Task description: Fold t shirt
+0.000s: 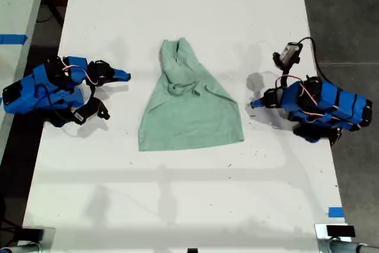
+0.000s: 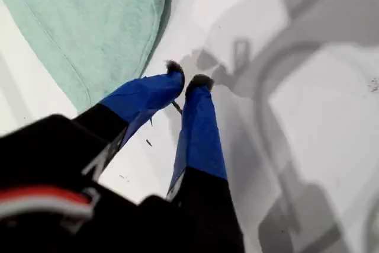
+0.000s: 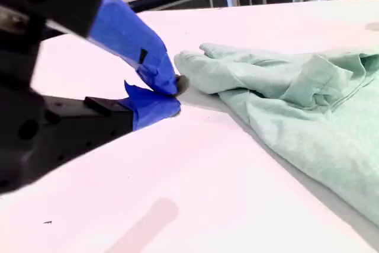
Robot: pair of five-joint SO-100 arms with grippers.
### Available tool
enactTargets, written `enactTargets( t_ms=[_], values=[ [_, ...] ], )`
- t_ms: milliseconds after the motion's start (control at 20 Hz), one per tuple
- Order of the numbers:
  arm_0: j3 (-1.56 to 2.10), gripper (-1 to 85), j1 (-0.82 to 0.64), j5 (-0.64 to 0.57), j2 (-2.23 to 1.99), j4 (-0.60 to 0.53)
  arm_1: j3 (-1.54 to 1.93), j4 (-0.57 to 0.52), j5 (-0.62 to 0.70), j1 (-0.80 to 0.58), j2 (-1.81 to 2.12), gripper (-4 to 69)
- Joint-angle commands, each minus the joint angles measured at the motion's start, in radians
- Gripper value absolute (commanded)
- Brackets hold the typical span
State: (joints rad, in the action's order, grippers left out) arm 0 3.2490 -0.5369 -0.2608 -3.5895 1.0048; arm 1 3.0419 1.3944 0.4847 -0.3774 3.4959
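T shirt: the pale mint-green t shirt [image 1: 189,111] lies on the white surface [image 1: 177,205] near the middle of the exterior view. It is wide and flat at its 6 o'clock end and narrows to a bunched, folded-over point at 12 o'clock.

T shirt folds: a rumpled knot of fabric sits just above its middle. The hem end is smooth.

My first end effector [image 1: 253,104]: at about 3 o'clock from the t shirt in the exterior view, pointing toward it and close to its edge, but apart from it. In the first wrist view its blue fingers [image 2: 198,122] are drawn together at the tips with only a sliver between them, and they grip nothing. The cloth's rounded corner [image 2: 89,22] lies just beyond them.

My second end effector [image 1: 126,76]: at about 10 o'clock from the t shirt in the exterior view, with bare surface between it and the cloth. In the second wrist view it [image 3: 172,94] is clenched tip to tip and empty. The bunched narrow end of the fabric [image 3: 296,105] lies near it, though I cannot tell whether they touch.

Arms: both blue arms rest low over the surface, one on each side of the t shirt.

Tape: a blue strip [image 1: 335,212] sits at the surface's edge, at about 5 o'clock in the exterior view.
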Motion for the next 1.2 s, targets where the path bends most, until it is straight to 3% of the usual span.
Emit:
enactTargets(
  t_ms=[0,1150],
  values=[
    [0.038,-0.3,-0.008,0.012,-0.008,0.005,0.052,-0.031,-0.002,0.017,0.006,2.0],
    [0.038,-0.3,0.002,0.012,-0.008,0.005,0.052,-0.031,-0.017,0.054,0.006,1.5]
  ],
)
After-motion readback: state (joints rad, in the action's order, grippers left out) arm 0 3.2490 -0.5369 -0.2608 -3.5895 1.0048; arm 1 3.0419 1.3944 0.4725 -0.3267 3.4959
